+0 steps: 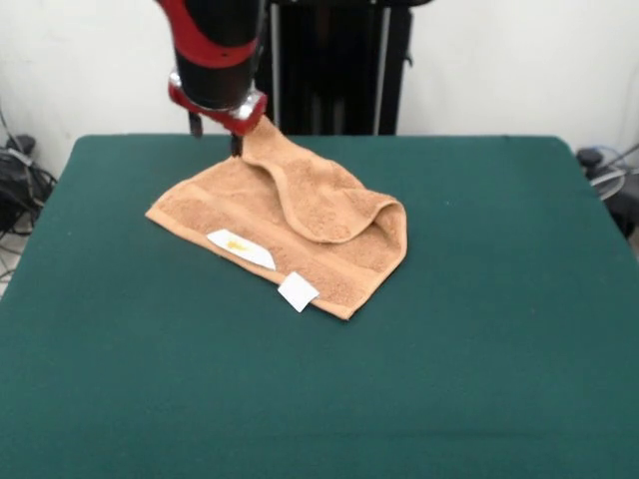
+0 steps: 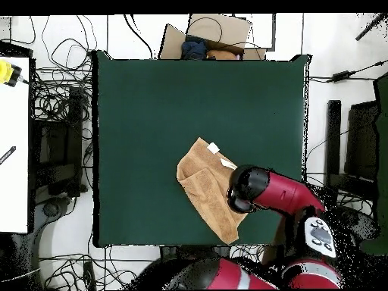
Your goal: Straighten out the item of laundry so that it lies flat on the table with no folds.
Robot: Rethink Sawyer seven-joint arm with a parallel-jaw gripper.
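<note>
Frontally, I see the pincer (image 1: 238, 135) pinching a raised corner of the folded towel (image 1: 290, 225) above the bench (image 1: 479, 329); overhead, the arm (image 2: 276, 191) hides it.

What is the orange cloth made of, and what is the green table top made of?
The towel looks like soft terry cotton: its surface is fuzzy and loopy, and it folds floppily over itself. The two white tags look like smooth fabric or paper, hard to tell which. The table top seems covered in dark green felt: matte, no shine.

Lab: cable tangles (image 2: 57, 98) around green table (image 2: 151, 98).
</note>
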